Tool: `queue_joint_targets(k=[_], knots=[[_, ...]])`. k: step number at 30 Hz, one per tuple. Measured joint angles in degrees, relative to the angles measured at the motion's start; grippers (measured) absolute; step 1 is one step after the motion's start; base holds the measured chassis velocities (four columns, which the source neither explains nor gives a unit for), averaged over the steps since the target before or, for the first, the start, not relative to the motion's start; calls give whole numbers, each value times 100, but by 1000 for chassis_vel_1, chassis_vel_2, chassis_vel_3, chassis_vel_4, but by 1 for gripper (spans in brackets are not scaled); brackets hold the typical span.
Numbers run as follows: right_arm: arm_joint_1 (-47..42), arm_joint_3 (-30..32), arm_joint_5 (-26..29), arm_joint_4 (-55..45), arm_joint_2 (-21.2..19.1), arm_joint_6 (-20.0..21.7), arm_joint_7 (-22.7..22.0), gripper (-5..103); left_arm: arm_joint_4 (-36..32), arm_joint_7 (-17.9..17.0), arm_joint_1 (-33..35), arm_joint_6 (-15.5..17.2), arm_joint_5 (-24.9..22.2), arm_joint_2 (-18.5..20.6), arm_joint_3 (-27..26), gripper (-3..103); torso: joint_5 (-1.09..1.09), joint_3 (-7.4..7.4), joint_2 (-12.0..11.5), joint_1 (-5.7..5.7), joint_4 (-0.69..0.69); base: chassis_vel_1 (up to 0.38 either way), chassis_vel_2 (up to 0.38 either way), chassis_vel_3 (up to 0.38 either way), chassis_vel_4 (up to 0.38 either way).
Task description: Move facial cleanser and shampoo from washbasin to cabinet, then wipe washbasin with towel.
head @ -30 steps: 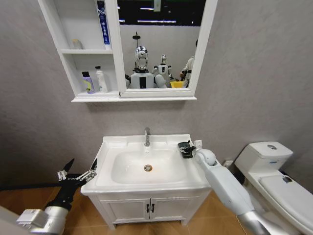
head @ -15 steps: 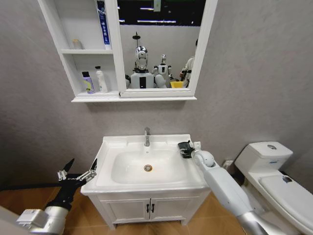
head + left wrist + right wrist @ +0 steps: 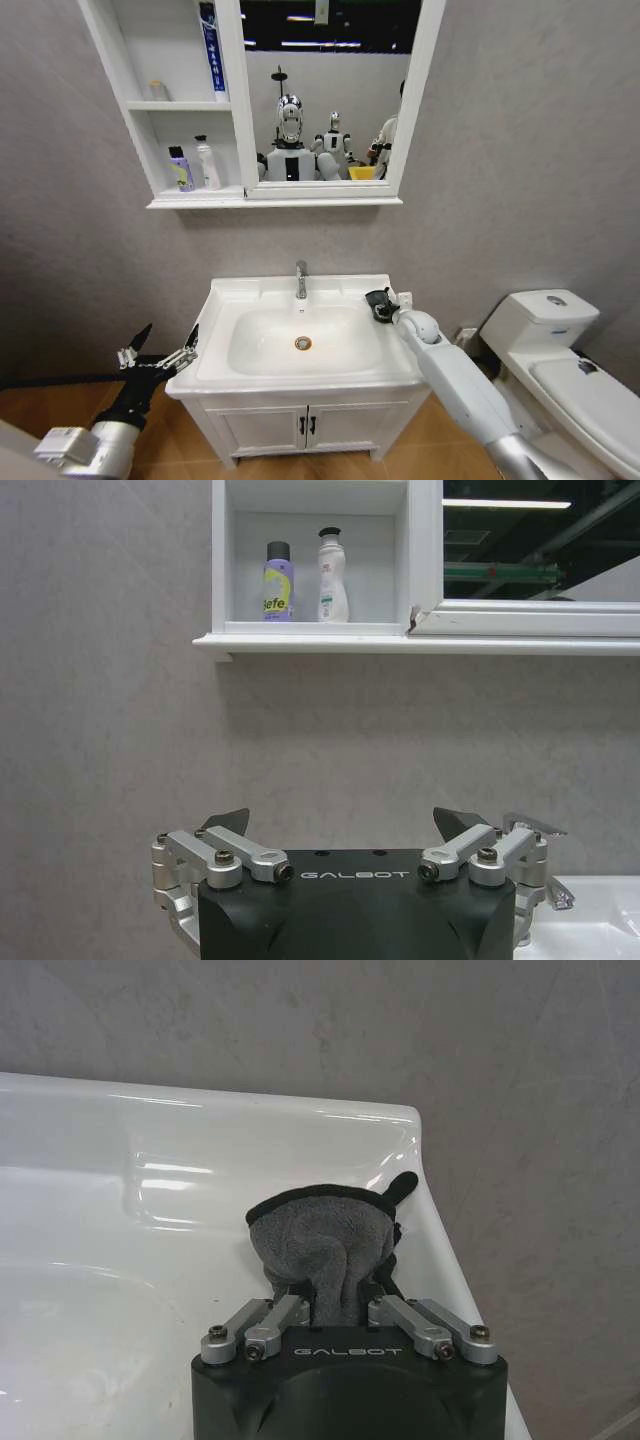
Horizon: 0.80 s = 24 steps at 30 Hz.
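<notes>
The white washbasin stands in the middle of the head view. At its right rear corner my right gripper is closing on the dark grey towel. In the right wrist view the rumpled towel bulges out between the closing fingers of the right gripper, just above the washbasin rim. My left gripper hangs open and empty left of the washbasin. A purple bottle and a white bottle stand on the cabinet's lower shelf; which is cleanser and which shampoo I cannot tell. In the left wrist view the left gripper faces the cabinet, far below the purple bottle and the white bottle.
A chrome tap rises at the bowl's back, above the drain. The framed mirror adjoins the shelves. A white toilet stands close on the right. The two-door vanity sits under the washbasin.
My right gripper has shifted slightly at the washbasin's right rear corner, now closing on the towel. The left arm has not moved.
</notes>
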State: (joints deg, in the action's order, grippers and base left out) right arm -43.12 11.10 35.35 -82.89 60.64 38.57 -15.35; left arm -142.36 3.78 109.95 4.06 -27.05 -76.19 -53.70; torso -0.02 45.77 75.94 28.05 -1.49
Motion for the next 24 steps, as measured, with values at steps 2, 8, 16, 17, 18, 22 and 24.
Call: queue_joint_targets(k=[2,8,16,17,18,22,24], knots=[[-14,0,3,-12,-23,0,-6,14,0,0,0,0,0,0,0,100,0,0,0,0,0,0,0,0,0],[-175,9,67,-302,-90,-5,-214,4,0,0,0,0,0,0,0,100,0,0,0,1,-2,0,0,0,0],[-688,-102,569,-1515,-154,315,-971,4,0,0,0,0,0,0,0,100,0,0,0,0,-2,0,0,0,0],[-688,-102,569,-1515,-154,315,-971,4,0,0,0,0,0,0,0,100,0,0,0,0,-2,0,0,0,0],[-747,-134,598,-1665,-158,338,-1065,4,0,0,0,0,0,0,0,100,-1,0,0,0,-3,0,0,0,0],[-828,-255,718,-1936,-143,355,-1236,4,0,0,0,0,0,0,0,100,-1,0,0,0,-3,0,0,0,0],[-829,-354,727,-1984,-84,356,-1266,4,0,0,0,0,0,0,0,100,-1,0,0,0,-2,0,0,0,0]])
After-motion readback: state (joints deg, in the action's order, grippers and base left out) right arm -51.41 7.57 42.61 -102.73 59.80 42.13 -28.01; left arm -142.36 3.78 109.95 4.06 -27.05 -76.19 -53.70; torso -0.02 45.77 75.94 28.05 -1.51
